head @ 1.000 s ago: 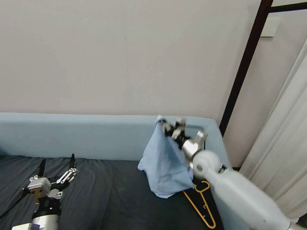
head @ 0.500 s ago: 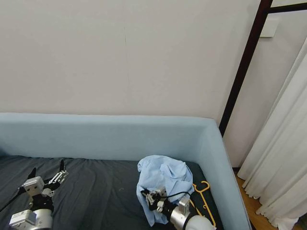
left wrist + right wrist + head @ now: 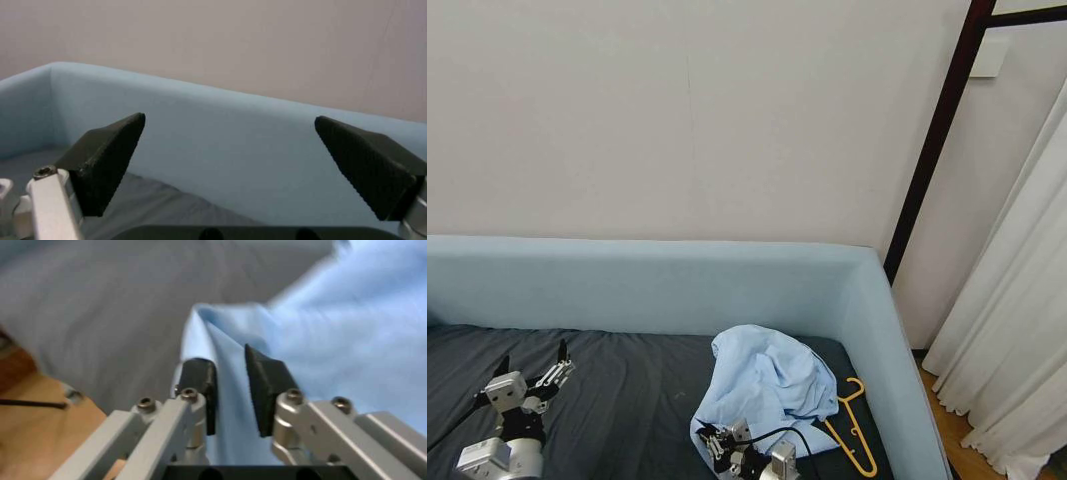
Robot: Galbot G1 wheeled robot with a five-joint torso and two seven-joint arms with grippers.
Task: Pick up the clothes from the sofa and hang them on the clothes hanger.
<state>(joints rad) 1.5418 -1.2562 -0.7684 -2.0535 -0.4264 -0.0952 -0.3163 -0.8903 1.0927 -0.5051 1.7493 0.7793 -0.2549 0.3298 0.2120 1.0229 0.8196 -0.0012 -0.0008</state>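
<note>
A light blue garment [image 3: 769,383] lies heaped on the dark seat of the sofa [image 3: 627,290], toward its right end. My right gripper [image 3: 719,447] is low at the garment's near edge. In the right wrist view its fingers [image 3: 199,386] stand close together, starting to open around a fold of the blue garment [image 3: 313,320]. My left gripper [image 3: 527,381] hovers open over the left part of the seat, well away from the garment. The left wrist view shows its two dark fingertips [image 3: 105,161] spread wide with the sofa's pale blue backrest [image 3: 227,150] behind them.
A yellow clothes hanger [image 3: 853,436] lies on the seat beside the garment, against the sofa's right arm [image 3: 877,350]. A dark vertical post [image 3: 932,140] and white curtains [image 3: 1017,330] stand to the right of the sofa. A plain wall rises behind.
My right gripper came down from near the backrest's top to the seat and drew toward me, and the garment it held aloft now lies heaped. The left gripper sank slightly.
</note>
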